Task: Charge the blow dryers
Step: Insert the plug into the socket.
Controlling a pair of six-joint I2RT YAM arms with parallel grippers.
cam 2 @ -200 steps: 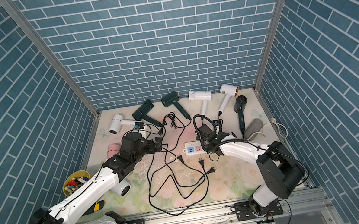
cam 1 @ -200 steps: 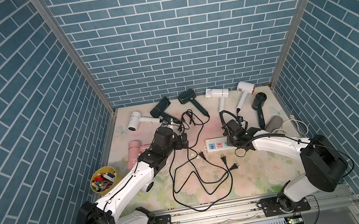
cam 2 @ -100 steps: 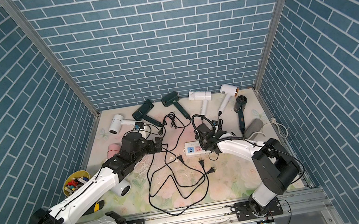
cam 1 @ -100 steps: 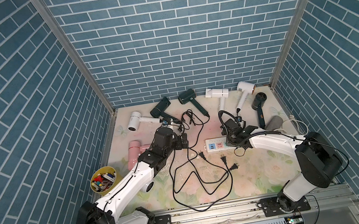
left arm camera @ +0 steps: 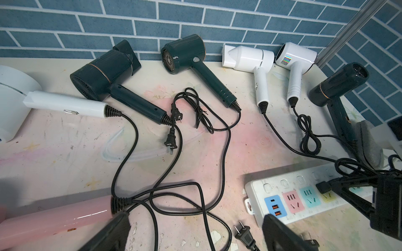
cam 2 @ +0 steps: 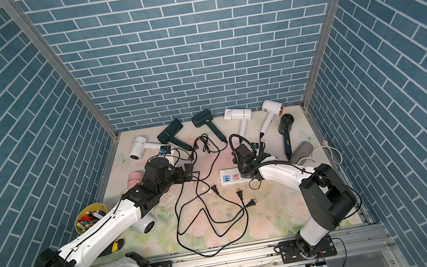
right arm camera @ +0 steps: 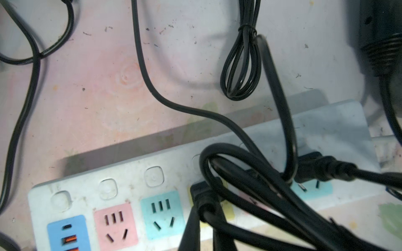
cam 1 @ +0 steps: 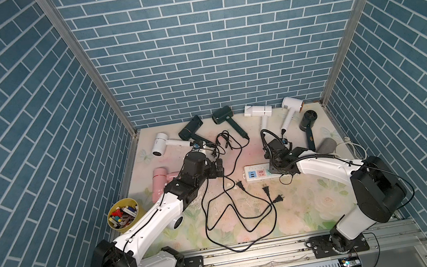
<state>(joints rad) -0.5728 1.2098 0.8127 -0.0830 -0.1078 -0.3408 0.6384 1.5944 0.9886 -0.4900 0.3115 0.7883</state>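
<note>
- Right gripper is pinching a plug at the yellow socket of the strip.
- Left gripper is hovering wide open over cords beside the pink dryer.

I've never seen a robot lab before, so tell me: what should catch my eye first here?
A row of blow dryers lies along the back brick wall, their black cords sprawling in loops over the flowery table. Near the middle sits a white power strip with pastel sockets, where the right gripper pinches a plug at the yellow socket.
</note>
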